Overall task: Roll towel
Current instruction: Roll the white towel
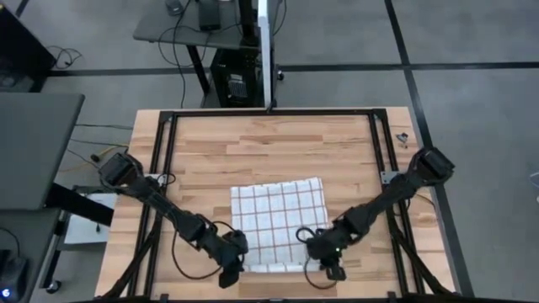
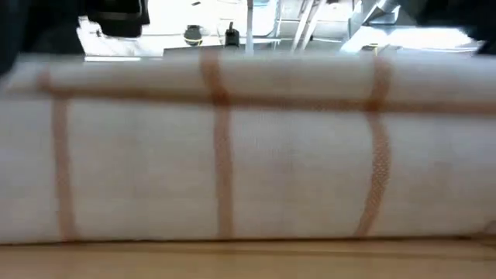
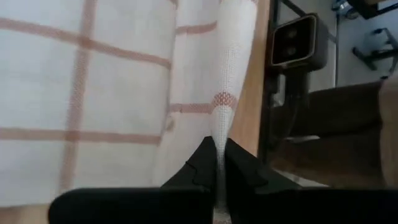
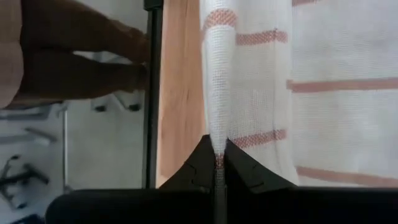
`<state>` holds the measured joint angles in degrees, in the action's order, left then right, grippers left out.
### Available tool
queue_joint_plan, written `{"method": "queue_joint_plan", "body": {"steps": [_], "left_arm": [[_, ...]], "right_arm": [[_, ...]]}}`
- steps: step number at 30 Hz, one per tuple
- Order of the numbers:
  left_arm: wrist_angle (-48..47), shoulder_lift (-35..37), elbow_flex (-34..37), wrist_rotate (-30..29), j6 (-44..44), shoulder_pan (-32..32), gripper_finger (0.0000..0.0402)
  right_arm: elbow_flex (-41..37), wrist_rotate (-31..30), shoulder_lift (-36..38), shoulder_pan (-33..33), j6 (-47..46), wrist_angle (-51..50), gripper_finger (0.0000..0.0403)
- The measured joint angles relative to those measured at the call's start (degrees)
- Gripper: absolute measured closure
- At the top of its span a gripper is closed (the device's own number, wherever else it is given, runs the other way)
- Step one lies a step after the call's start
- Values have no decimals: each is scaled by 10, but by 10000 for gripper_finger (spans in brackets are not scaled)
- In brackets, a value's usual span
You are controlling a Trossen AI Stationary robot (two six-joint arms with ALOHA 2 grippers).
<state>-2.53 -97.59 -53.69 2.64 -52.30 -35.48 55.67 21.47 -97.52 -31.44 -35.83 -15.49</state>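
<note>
The white towel (image 1: 278, 219) with red-brown grid lines lies on the wooden table, its near edge raised in a fold that fills the low view (image 2: 248, 155). My left gripper (image 1: 234, 268) is at the towel's near left corner, shut on the cloth. My right gripper (image 1: 330, 265) is at the near right corner, shut on the cloth. My left gripper pinches the towel's near edge fold (image 3: 219, 134) between its two fingertips (image 3: 202, 163), at the left end. The cloth stands up in a ridge from the fingers. My right gripper pinches the near edge fold (image 4: 217, 134) between its fingertips (image 4: 239, 163), at the right end, the ridge running away from them.
A black metal frame (image 1: 269, 114) runs round the table's far and side edges. Bare wood lies beyond the towel toward the far edge. A desk with cables stands behind the table.
</note>
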Motion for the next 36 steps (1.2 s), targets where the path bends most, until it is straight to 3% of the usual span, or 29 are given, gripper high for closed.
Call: {"method": "queue_joint_plan", "body": {"steps": [7, 21, 36], "left_arm": [[161, 1, 88, 35, -26, 22, 401], [159, 10, 136, 40, -31, 57, 402], [158, 10, 137, -4, -53, 60, 402]], "right_arm": [[-60, 80, 2, 68, 13, 46, 403], [-83, 88, -3, 160, 72, 51, 403], [-138, 54, -3, 131, 10, 118, 403]]}}
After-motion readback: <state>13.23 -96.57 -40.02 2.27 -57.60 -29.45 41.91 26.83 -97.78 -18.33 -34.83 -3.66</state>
